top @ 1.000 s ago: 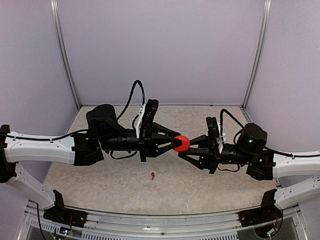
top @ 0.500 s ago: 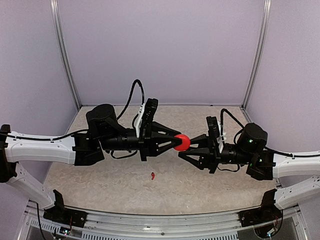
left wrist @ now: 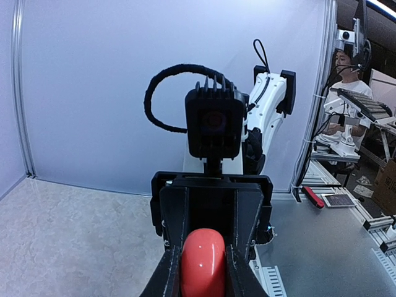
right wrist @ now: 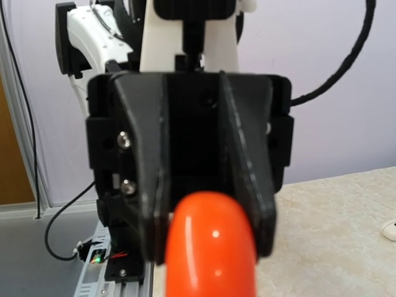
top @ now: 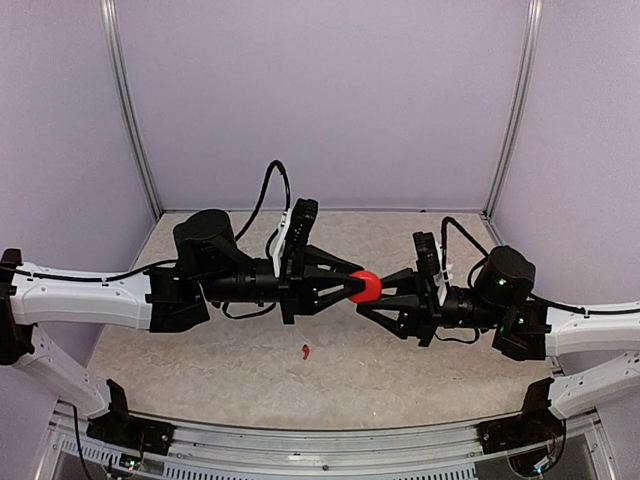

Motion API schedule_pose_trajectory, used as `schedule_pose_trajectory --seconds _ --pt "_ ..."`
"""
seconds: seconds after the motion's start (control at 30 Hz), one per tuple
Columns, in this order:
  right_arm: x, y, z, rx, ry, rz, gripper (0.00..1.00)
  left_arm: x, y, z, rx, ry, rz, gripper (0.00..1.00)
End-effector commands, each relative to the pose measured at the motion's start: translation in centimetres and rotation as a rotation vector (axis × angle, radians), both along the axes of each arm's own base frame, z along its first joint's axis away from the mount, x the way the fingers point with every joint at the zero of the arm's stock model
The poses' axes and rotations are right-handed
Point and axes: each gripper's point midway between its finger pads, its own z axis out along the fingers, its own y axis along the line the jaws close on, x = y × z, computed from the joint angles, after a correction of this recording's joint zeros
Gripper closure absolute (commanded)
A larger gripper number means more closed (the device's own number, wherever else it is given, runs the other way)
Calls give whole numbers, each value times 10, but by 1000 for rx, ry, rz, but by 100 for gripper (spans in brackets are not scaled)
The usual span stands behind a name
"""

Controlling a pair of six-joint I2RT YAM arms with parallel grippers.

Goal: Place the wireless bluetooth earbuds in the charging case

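The speckled surface (top: 200, 370) fills the floor of the lavender-walled booth. Above it the left arm (top: 80, 295) reaches in from 9 o'clock and the right arm (top: 590, 328) from 3 o'clock, meeting nose to nose over the middle.

The left claw (top: 350, 287) is clamped on the 9 o'clock end of the red case (top: 365, 287), one finger pressed against each side in its wrist view. The right claw (top: 383, 288) is pinched on the 3 o'clock end, its fingers flanking the case's far tip as seen from the left wrist.

The case hangs in the air between them, off the surface, with its long axis running 9 to 3 o'clock in line with both claws, one rounded end pointing into each.

One red earbud (top: 304, 351) lies alone on the surface at about 7 o'clock from the case, well apart from it. It is a tiny streak running roughly 12 to 6, and which end leads is too small to tell.
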Motion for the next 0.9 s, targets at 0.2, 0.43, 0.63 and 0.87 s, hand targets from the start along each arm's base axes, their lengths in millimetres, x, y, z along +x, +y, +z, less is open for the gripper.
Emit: schedule_pose_trajectory --seconds 0.2,0.43,0.63,0.87 --pt "-3 1 8 26 -15 16 76 -2 -4 -1 -14 -8 -9 85" --pt "-2 1 1 -11 -35 3 93 11 -1 -3 26 -1 75 62" --pt "-4 2 -4 -35 -45 12 98 21 4 1 21 12 113 59" --pt "-8 0 -5 -41 -61 28 100 40 14 6 11 40 163 55"
